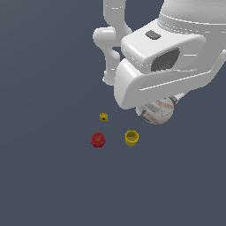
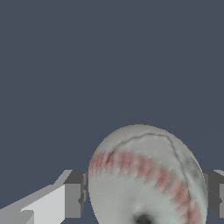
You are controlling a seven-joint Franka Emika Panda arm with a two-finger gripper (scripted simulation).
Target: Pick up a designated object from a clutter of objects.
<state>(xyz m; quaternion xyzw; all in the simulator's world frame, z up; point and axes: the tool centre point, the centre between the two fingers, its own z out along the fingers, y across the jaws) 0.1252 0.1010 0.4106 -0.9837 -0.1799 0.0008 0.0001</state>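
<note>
White baseball [image 1: 157, 111] with red stitching sits between the claw's fingers, claw [image 1: 156, 110] closed on it. In the wrist view the ball [image 2: 146, 175] fills the gap between the two dark finger pads [image 2: 74, 199], one pad against each side, no visible gap at either. Exterior view: ball tucked just under the white hand body, mostly hidden by it, only the lower half showing.

Rest of clutter lies well apart from the ball toward the exterior view's left: red faceted piece [image 1: 98, 140], yellow cup-like piece [image 1: 131, 138], tiny yellow block [image 1: 103, 117] with dark holes. None touching the claw or ball.

Whether the ball is off the floor: cannot tell for sure; no clear shadow cue, but it looks raised above the other pieces.

Step in hand, by my read: lifting with the ball held. To do it well: keep squeeze steady, go straight up, no sideways swing, since a round ball between flat pads can roll out. Pads look near the ball's widest part, which is good; avoid any wrist twist.
</note>
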